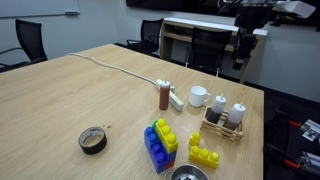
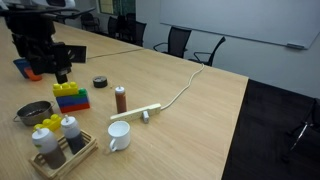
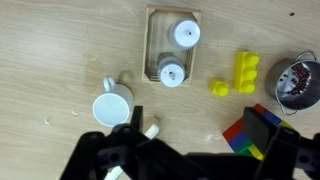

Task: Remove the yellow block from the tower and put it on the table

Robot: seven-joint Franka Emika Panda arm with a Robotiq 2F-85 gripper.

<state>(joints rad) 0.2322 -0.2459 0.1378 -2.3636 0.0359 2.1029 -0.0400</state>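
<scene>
The tower (image 1: 158,146) stands near the table's (image 1: 70,100) front edge, with a red base and a small green brick. The yellow block (image 1: 166,134) sits on top of it. In an exterior view the tower (image 2: 71,98) shows the yellow block (image 2: 66,88) on top. My gripper (image 1: 243,62) is open and empty, high above the table and apart from the tower. It also shows in an exterior view (image 2: 52,68). In the wrist view my gripper (image 3: 200,118) has wide-spread fingers. The tower (image 3: 243,135) lies by the right finger, with a sliver of the yellow block (image 3: 256,151).
Two yellow bricks and a metal bowl (image 1: 190,173) lie beside the tower. A wooden tray with two bottles (image 1: 225,120), a white mug (image 1: 199,96), a brown bottle (image 1: 164,95), a power strip (image 1: 175,98) and a tape roll (image 1: 93,140) stand around.
</scene>
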